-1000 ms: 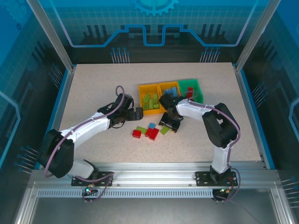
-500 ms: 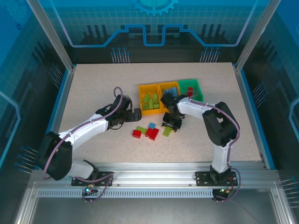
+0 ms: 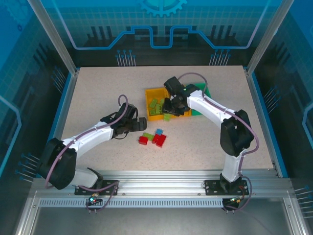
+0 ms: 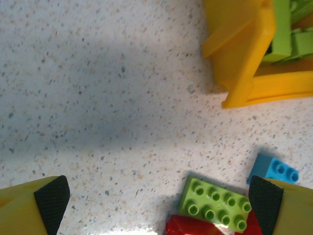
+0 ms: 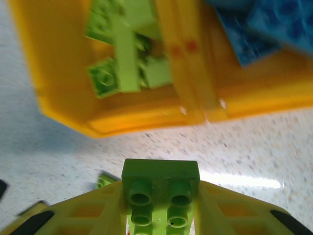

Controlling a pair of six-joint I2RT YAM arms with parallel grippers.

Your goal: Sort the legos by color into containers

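1 lime-green brick (image 5: 160,183), held endwise in the closed right jaws, studs up, long axis running along the fingers toward the bins.
Position: over the surface (image 4: 98,98), just short of the front wall of the left orange-yellow bin (image 5: 132,117), which lies straight ahead. My reading: the drop needs a short carry forward over that wall.
Contents of that bin: several lime-green bricks (image 5: 122,63), too jumbled to count.
Next bin to its right: orange-yellow bin (image 5: 254,98), blue bricks (image 5: 264,24) inside.
Green bin (image 3: 206,93): end of the row, partly behind the right arm (image 3: 210,110).
Bins, total: 3.

Left jaws: wide open, empty, pads (image 4: 51,200) well above bare table, left of the loose pile.
Loose items: 1 8-stud lime-green brick (image 4: 215,203), nearer the right pad, long axis across the gap; 1 blue brick (image 4: 274,170) beside it; about 3 red bricks (image 3: 159,140), 2 touching.
Nearer arm for these: left.
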